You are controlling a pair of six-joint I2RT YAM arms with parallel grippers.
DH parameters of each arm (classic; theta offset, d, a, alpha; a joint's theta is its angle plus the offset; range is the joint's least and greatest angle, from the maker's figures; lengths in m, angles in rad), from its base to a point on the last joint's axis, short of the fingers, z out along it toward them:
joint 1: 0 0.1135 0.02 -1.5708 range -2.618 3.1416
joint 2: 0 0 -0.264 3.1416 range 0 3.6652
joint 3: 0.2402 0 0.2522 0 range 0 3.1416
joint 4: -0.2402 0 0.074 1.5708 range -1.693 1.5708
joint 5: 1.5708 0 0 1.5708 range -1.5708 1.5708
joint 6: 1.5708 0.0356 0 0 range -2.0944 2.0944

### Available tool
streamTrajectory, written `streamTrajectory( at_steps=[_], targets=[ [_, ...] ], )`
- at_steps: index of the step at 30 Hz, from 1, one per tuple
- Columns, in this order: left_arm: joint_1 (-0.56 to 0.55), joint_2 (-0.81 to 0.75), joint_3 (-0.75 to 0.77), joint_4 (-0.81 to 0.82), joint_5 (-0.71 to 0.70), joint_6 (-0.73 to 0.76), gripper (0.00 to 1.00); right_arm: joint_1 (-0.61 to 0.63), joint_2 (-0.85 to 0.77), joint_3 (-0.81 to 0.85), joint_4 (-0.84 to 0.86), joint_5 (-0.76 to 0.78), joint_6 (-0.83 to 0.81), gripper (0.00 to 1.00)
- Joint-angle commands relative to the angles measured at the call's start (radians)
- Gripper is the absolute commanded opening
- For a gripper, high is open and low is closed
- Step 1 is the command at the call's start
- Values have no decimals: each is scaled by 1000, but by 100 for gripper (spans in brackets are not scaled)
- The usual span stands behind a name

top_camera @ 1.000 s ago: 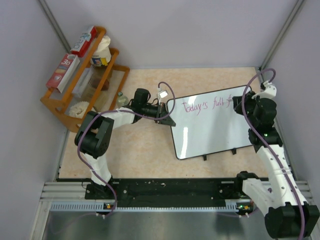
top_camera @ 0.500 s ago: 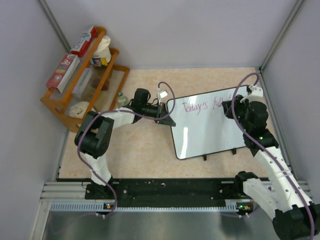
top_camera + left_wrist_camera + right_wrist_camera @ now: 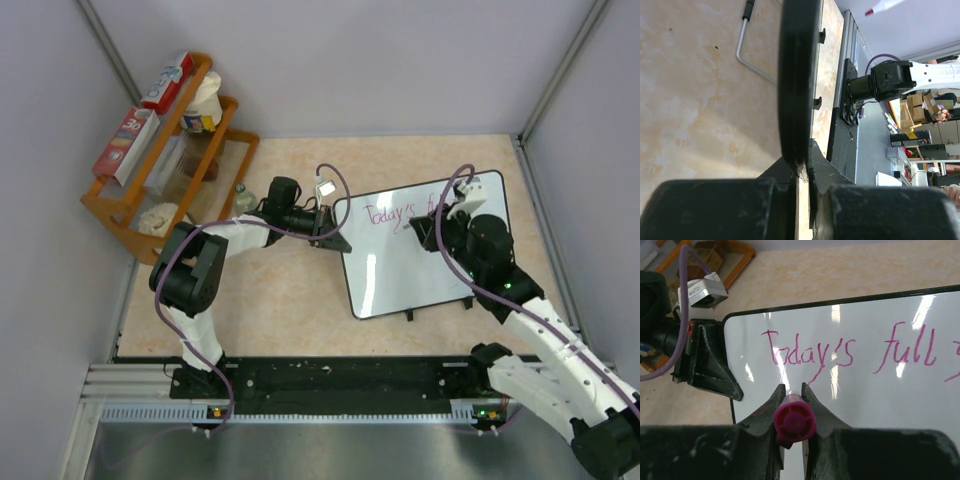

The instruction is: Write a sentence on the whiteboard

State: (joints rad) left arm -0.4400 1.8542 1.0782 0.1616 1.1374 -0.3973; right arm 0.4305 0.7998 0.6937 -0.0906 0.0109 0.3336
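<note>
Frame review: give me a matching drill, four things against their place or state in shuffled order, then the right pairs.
Things:
1. left claw
2. right claw
3. thin pink cursive handwriting
4. orange wooden shelf rack

Place or state:
A. at the far-left corner of the beige tabletop
B. shut on a pink round-capped marker
C. shut on the left edge of the glossy white black-framed whiteboard
D. along the top of the board's white face

Pairs: 1-C, 2-B, 3-D, 4-A
</note>
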Motion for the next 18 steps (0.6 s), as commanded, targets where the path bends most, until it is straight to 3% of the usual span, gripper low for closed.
streamTrajectory(
  at_steps=[1, 18],
  targets=[
    [-23, -10, -32, -54, 21, 100, 0, 91, 10, -5, 81, 29, -36, 0],
    [-23, -12, -32, -56, 22, 103, 0, 287, 114, -56, 232, 161, -8, 0]
  ],
)
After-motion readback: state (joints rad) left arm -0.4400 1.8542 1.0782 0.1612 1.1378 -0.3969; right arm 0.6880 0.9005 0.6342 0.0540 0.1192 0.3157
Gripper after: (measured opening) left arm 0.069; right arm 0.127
